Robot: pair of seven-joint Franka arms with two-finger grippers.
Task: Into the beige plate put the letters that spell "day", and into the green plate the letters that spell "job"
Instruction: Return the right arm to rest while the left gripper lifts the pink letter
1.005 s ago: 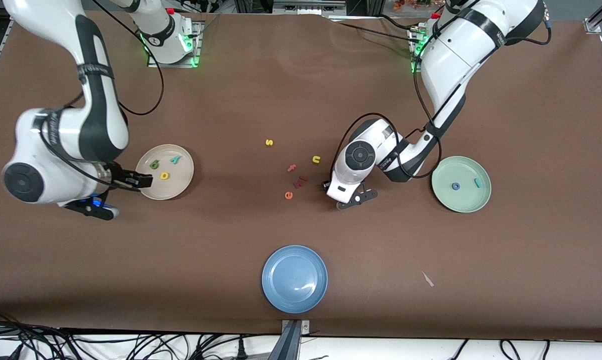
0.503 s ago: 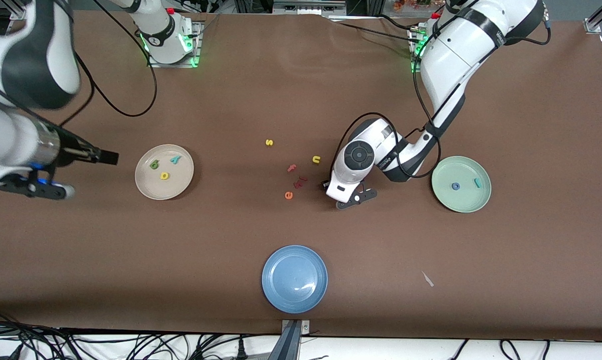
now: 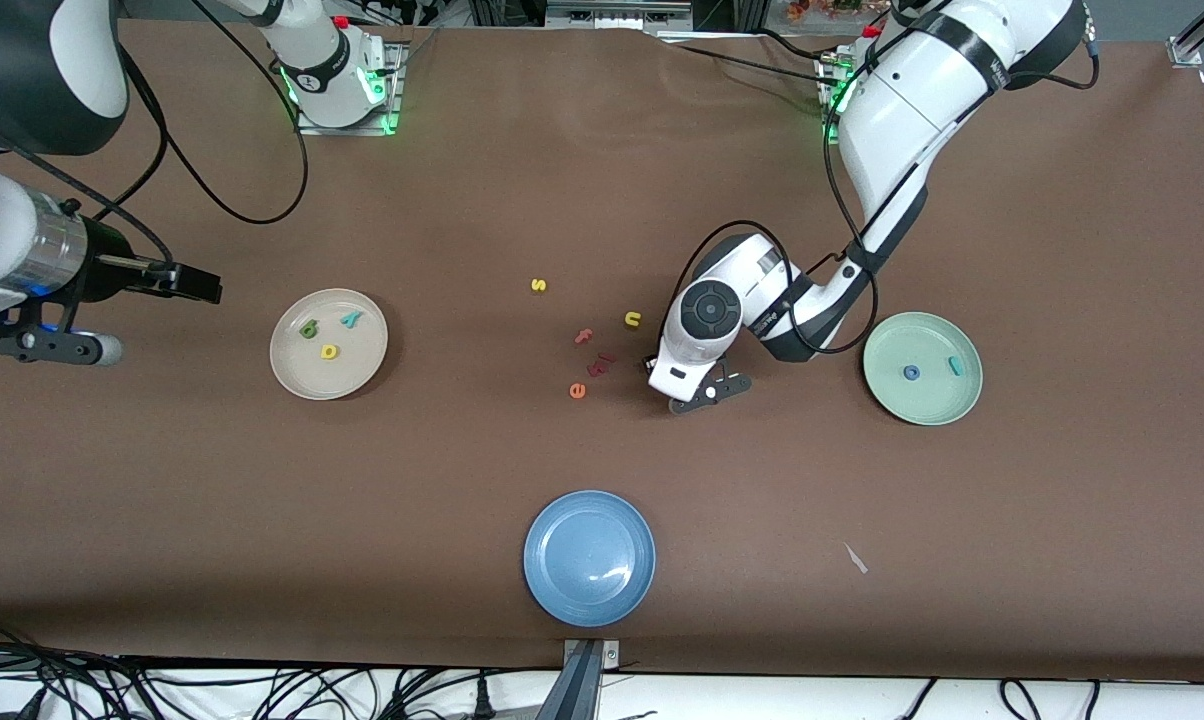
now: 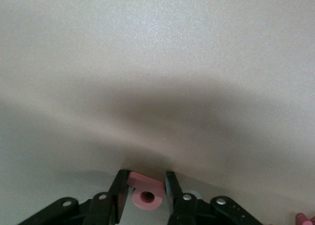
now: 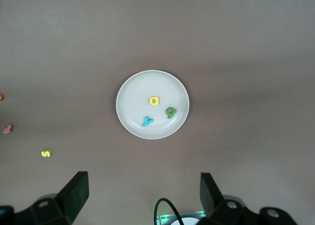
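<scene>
My left gripper (image 3: 652, 367) is down at the table among the loose letters, mid-table. In the left wrist view its jaws (image 4: 146, 178) are shut on a salmon-red b (image 4: 146, 195), which the hand hides in the front view. The green plate (image 3: 912, 335) toward the left arm's end holds a blue o (image 3: 911, 372) and a teal j (image 3: 954, 366). The beige plate (image 3: 302, 365) holds a green a (image 3: 309, 328), a teal y (image 3: 350, 319) and a yellow d (image 3: 329, 351). My right gripper (image 3: 194, 287) hangs open and empty, raised beside that plate (image 5: 133, 97).
Loose on the table by the left gripper lie a yellow u (image 3: 632, 319), a pink f (image 3: 583, 337), dark red pieces (image 3: 602, 362), an orange e (image 3: 578, 390) and a yellow s (image 3: 538, 285). A blue plate (image 3: 589, 558) sits near the front camera.
The right arm has lifted and drawn back from the beige plate toward its end of the table. The left gripper's jaws have narrowed onto the salmon letter.
</scene>
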